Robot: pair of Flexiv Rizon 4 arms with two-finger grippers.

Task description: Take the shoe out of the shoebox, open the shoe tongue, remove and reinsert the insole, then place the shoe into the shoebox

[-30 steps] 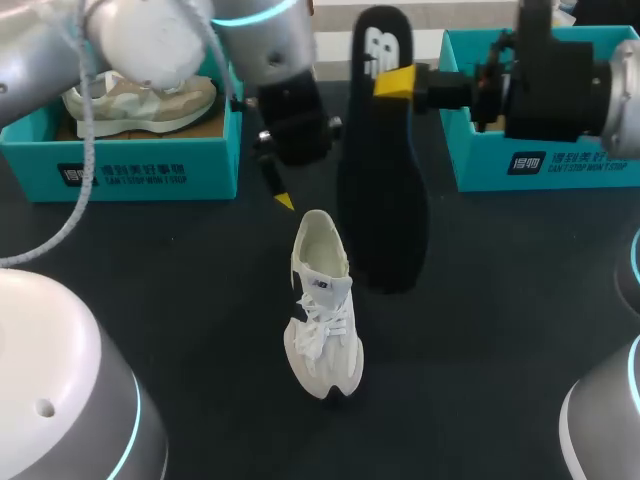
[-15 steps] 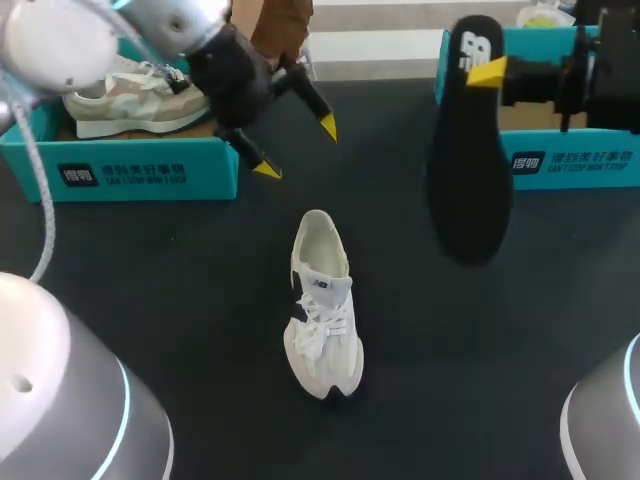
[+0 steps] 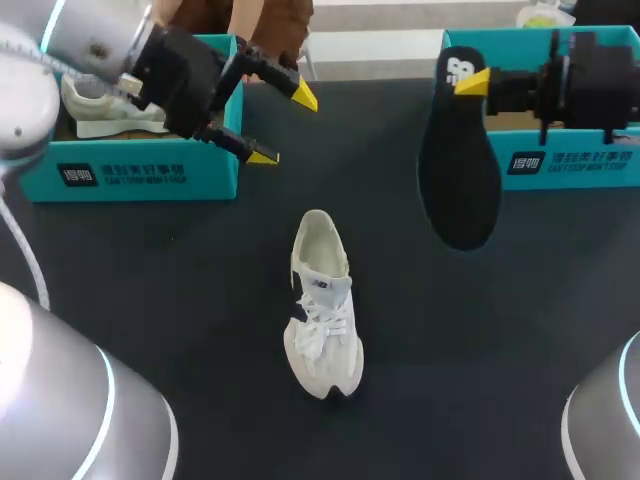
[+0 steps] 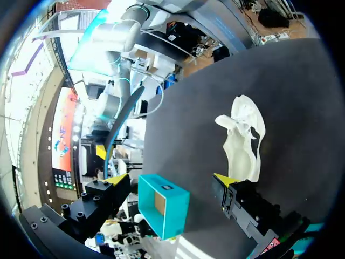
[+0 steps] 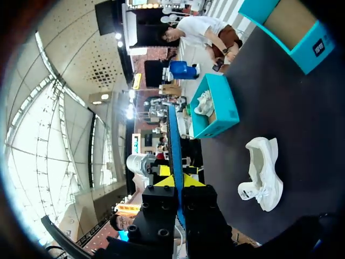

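**Black insole pinched in right gripper, white shoe out on table**

Black insole (image 3: 460,160): the right gripper (image 3: 472,80) clamps it at the heel end. It hangs toe-down below the fingers, in front of the right shoebox (image 3: 565,160). In the right wrist view it sits edge-on between the yellow tips.

White shoe (image 3: 323,305): laced, upright on its sole, lying between the two grippers and nearer the robot than both. No contact with either.

Left gripper (image 3: 282,126): fingers spread wide, holding nothing, at the corner of the left shoebox (image 3: 150,175). A beige shoe (image 3: 100,108) lies in that box.

Dark matte table (image 3: 180,300).
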